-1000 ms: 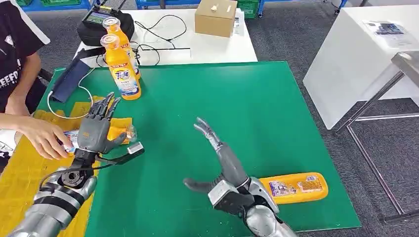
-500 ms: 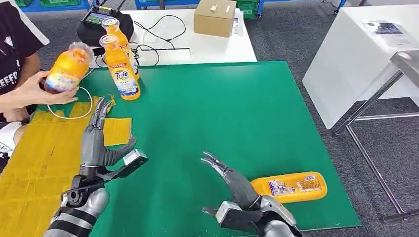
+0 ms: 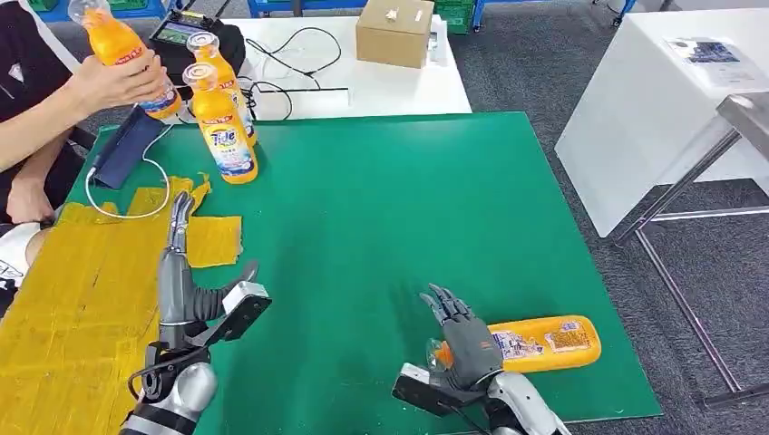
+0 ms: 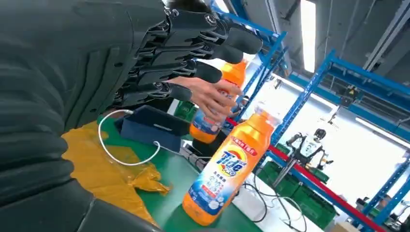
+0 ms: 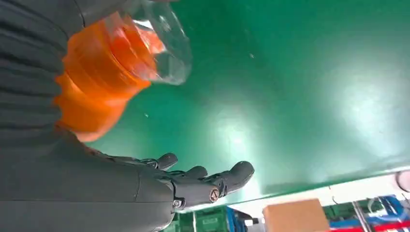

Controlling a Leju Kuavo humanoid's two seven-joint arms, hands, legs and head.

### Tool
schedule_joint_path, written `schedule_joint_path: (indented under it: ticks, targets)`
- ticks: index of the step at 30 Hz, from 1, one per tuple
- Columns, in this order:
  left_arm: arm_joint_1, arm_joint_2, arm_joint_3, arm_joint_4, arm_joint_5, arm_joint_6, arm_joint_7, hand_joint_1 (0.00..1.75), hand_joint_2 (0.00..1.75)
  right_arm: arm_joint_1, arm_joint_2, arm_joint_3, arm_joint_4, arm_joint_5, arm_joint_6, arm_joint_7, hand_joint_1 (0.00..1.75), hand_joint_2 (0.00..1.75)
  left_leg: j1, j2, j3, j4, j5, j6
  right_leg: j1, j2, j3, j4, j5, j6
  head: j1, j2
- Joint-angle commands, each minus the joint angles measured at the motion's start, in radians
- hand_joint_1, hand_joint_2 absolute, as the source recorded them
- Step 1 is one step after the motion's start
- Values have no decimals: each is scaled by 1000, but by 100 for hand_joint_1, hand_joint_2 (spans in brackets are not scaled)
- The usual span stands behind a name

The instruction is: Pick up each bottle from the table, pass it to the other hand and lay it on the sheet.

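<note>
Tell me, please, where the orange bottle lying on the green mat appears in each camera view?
Head view: the lying bottle is near the mat's front edge, beside the right robot hand.
Right wrist view: its capped end sits close to the robot hand.
Left wrist view: not in it.
Shared landmark: the green mat.

cardboard box point(image 3: 395, 32) on my white table point(image 3: 399, 86) | black cables point(image 3: 290, 77) | dark blue case point(image 3: 127, 147) at mat edge
</note>
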State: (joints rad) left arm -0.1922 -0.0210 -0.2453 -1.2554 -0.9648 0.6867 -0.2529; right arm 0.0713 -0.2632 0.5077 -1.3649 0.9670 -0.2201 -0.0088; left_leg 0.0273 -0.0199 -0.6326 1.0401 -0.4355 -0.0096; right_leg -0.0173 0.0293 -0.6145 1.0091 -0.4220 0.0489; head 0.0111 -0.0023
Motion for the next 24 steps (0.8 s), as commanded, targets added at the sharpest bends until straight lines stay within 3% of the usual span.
schedule_joint_path:
  ticks: [1, 12, 24]
  targets:
    - [-10, -27, 29, 14, 7, -21, 9, 0, 175, -25, 13, 8, 95, 14, 12, 6, 0, 175, 0, 1, 2, -1, 0, 1, 0, -1, 2, -1, 0, -1, 0, 0]
    - [-3, -22, 42, 20, 22, -19, 1, 0, 175, 22, -68, 73, -30, -30, 56, -77, 0, 175, -1, 1, 6, -2, -1, 2, 0, -3, 5, -2, -1, -2, 0, 0]
    - [33, -24, 88, -4, 25, -29, 2, 0, 175, 85, -217, 109, -196, 55, 24, 31, 0, 175, -1, 1, 4, -1, -2, 2, 0, -2, 4, -1, -1, -1, 0, 0]
